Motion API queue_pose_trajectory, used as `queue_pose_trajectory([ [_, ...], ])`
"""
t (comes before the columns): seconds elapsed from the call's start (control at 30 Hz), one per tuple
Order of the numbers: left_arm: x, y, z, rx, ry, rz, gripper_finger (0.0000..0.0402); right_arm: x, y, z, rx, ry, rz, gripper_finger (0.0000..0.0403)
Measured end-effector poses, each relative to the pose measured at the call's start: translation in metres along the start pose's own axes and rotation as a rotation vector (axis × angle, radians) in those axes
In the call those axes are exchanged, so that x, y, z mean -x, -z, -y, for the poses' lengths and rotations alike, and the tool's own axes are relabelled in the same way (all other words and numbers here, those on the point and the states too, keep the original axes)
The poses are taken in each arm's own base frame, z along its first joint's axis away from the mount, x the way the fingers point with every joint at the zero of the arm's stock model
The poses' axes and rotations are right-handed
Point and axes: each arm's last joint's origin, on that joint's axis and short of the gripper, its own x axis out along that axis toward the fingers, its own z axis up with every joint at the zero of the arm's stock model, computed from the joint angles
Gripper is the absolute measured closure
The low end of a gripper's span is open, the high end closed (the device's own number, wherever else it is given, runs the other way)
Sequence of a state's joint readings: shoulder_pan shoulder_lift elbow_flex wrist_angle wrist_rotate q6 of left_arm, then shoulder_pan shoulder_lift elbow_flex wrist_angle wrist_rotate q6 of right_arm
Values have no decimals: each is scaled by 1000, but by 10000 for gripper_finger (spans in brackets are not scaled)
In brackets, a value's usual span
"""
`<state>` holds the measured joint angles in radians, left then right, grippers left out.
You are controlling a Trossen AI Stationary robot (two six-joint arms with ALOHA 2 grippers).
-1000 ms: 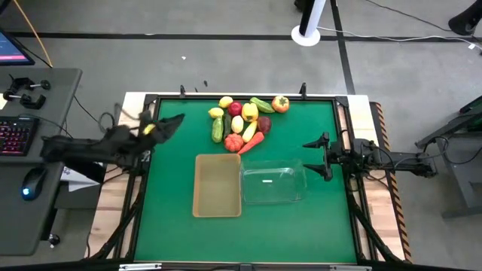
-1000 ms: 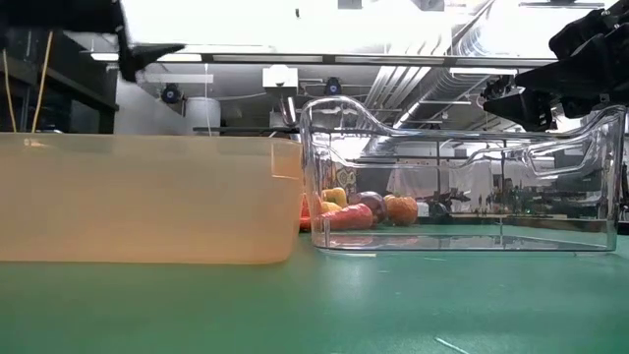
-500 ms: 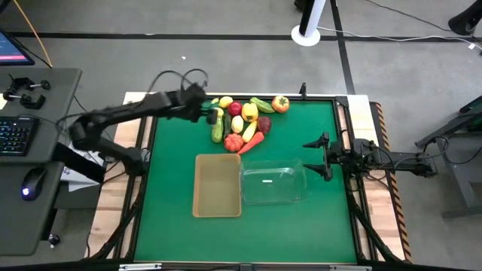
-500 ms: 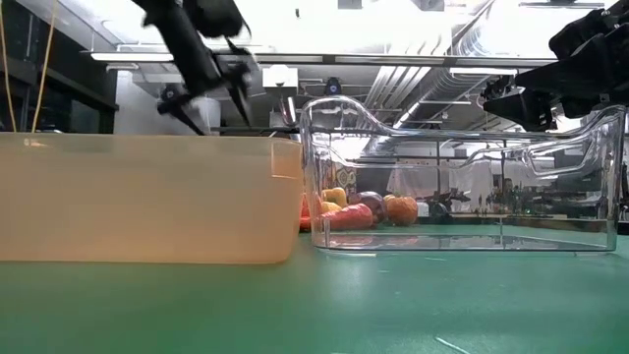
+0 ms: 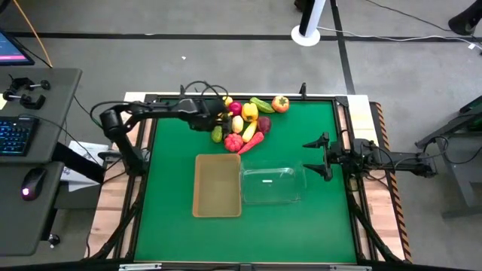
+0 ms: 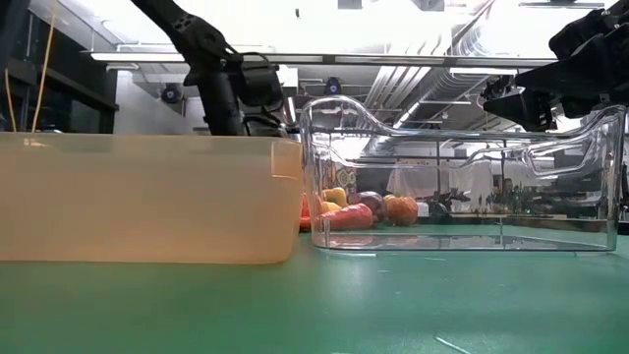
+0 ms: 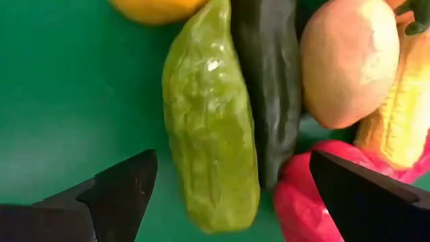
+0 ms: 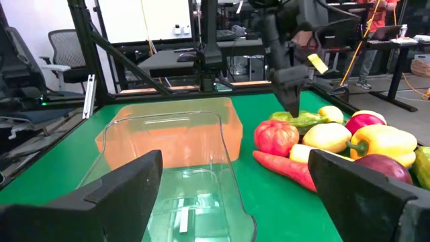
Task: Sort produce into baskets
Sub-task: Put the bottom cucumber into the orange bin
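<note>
Left gripper (image 5: 216, 120) over the produce pile, jaws spread, nothing grasped.

In the left wrist view its two fingers (image 7: 121, 191) stand wide apart astride a light green cucumber (image 7: 211, 128); contact cannot be told. A darker cucumber (image 7: 269, 81) lies against the far side of the first, with a pale oval piece (image 7: 349, 60) and a red piece (image 7: 306, 205) beyond it, toward the opposite finger. The pile (image 5: 245, 120) sits directly under and just past this gripper. The tan bin (image 5: 217, 185) lies near it on the green mat (image 5: 166, 196); the clear bin (image 5: 273, 183) touches the tan one. Right gripper (image 5: 322, 156) hangs released, just beside the clear bin's far side and well apart from the pile, holding nothing.
</note>
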<state>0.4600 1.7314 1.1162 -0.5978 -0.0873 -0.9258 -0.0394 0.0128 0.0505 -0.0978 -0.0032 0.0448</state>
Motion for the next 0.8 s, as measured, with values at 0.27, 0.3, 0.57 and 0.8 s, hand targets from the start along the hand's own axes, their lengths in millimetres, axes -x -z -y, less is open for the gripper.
queue_pose_trajectory([
  [0.27, 0, -4, -2, -103, -102, 140, 23, 0, 0, 0, 0, 0, 0, 38],
  [0.3, 0, -6, -2, -119, -96, 143, 23, 0, 0, 0, 0, 0, 0, 38],
  [0.57, -4, -17, -9, -193, -27, 69, 23, 0, 0, 0, 0, 0, 0, 38],
  [0.8, -29, -2, -17, -182, -42, -60, 23, 0, 0, 0, 0, 0, 0, 38],
])
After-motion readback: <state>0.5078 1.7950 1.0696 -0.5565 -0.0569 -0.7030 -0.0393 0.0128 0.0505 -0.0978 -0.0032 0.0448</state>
